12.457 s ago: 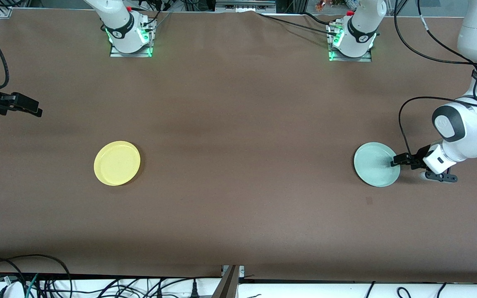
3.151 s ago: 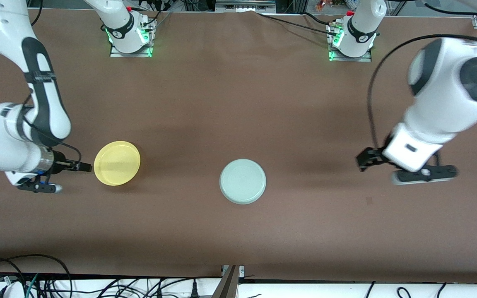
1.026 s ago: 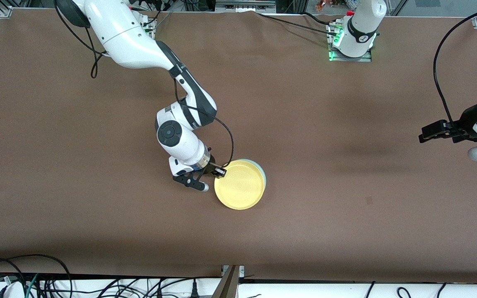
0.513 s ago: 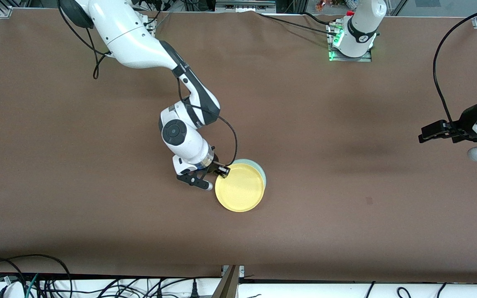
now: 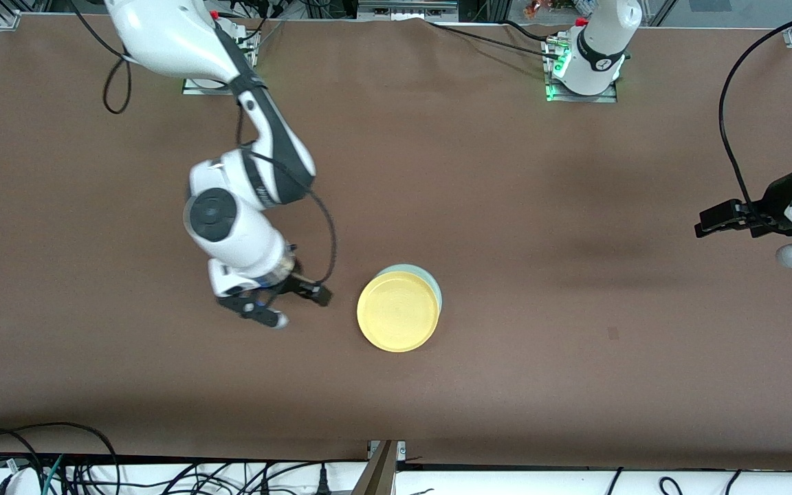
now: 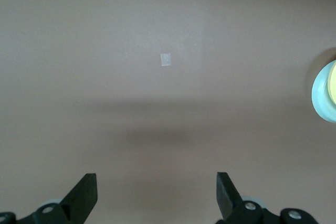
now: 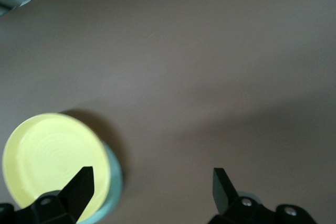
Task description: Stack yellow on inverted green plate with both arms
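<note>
Yellow plate was seen resting off-centre on the inverted green plate mid-table, both right gripper and idle left gripper wide open and empty, so sliding off was judged possible if nudged.

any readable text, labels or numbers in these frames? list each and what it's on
No text is readable.
Yellow plate: no print.
Green plate under it: only a sliver shows, no print.
Small pale patch on the table: blank.
Dark band on the right arm: any marking is too blurred to read.
</note>
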Tool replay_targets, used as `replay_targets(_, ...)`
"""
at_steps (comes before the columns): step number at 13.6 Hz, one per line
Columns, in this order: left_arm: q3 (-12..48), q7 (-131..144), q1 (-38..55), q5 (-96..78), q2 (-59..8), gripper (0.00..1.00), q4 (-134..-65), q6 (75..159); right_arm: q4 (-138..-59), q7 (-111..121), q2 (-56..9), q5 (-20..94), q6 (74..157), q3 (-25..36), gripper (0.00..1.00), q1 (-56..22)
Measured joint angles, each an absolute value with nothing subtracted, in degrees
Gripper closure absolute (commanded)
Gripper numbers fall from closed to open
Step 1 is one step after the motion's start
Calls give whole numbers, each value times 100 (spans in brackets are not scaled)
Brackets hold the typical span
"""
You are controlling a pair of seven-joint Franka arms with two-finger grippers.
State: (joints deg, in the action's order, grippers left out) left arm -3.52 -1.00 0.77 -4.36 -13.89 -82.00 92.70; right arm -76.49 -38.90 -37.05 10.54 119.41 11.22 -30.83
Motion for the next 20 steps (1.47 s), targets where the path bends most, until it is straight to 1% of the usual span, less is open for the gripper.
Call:
replay_targets(3, -352, -96, 77, -436, -1390, 0, -8200, 9270, -7653, -2765, -3419, 1053, 11262, 2075, 0, -3068)
replay_targets(6, -352, -96, 78, -436, -1392, 0, -8200, 9270, -7652, -1731, -3167, 1071, 10365, 2934, 0, -3033)
replay_targets(8, -352, -92, 77, -436, -1393, 0, -8200, 9270, -7644, -1266, -2937, 1072, 9670, 3290, 0, -3027)
replay_targets(10, -352, -90, 78, -436, -1394, 0, -8200, 9270, -7641, -779, -2622, 1070, 9333, 3437, 0, -3011)
replay_targets(11, -352, -88, 77, -436, -1395, 0, -8200, 9270, -7655, -662, -2433, 1069, 9216, 3376, 0, -2922)
replay_targets(12, -352, -88, 77, -436, -1395, 0, -8200, 9270, -7682, -604, -2242, 1039, 9084, 3127, 0, -2699)
replay_targets(14, -352, -86, 77, -436, -1397, 0, -8200, 9270, -7802, -588, -1906, 663, 8936, 2221, 0, -1995)
replay_targets(16, -352, -85, 78, -436, -1397, 0, -8200, 9270, -8117, -541, -1572, 21, 8974, 1186, 0, -1192)
replay_targets(17, -352, -85, 77, -436, -1397, 0, -8200, 9270, -8429, -519, -1357, -181, 9154, 754, 0, -820)
replay_targets(18, -352, -84, 77, -436, -1397, 0, -8200, 9270, -8835, -516, -1094, -253, 9421, 459, 0, -508)
replay_targets(20, -352, -84, 77, -435, -1397, 0, -8200, 9270, -9697, -452, -538, -219, 9823, 261, 0, -118)
